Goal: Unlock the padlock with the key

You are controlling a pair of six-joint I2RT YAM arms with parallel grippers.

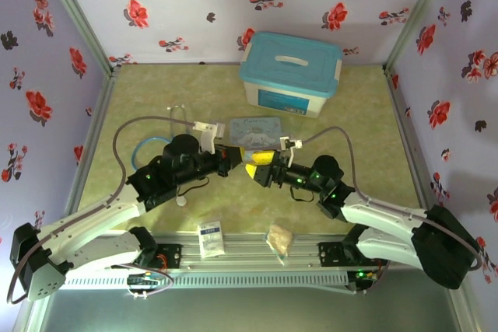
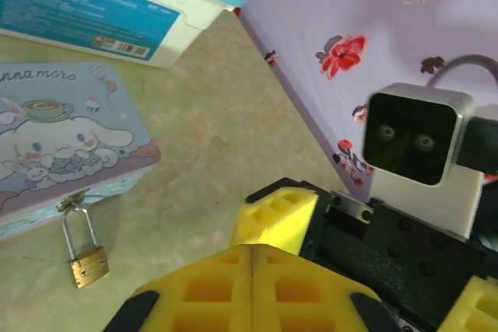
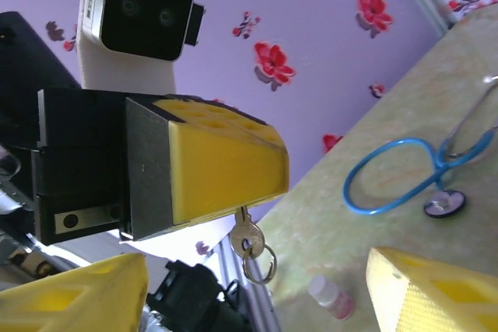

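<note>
The small brass padlock (image 2: pixel 87 260) hangs by its silver shackle from the hasp of the pale blue cartoon tin (image 2: pixel 54 141) and rests on the table. My left gripper (image 2: pixel 253 253) is shut, its yellow fingers (image 3: pixel 226 169) pinching the blade of the key (image 3: pixel 249 237). The key's head and ring dangle below those fingers. My right gripper (image 3: pixel 257 305) stands open, tip to tip with the left gripper just in front of the tin (image 1: pixel 253 128). One right finger (image 2: pixel 274 219) sits beside the left fingertips, and the key hangs between the right gripper's two pads without touching them.
A white box with a blue lid (image 1: pixel 292 74) stands at the back behind the tin. A blue stethoscope (image 3: pixel 405 180) and a small bottle (image 3: pixel 331 297) lie to the left. Two small packets (image 1: pixel 210 239) lie at the near edge. Flowered walls close in three sides.
</note>
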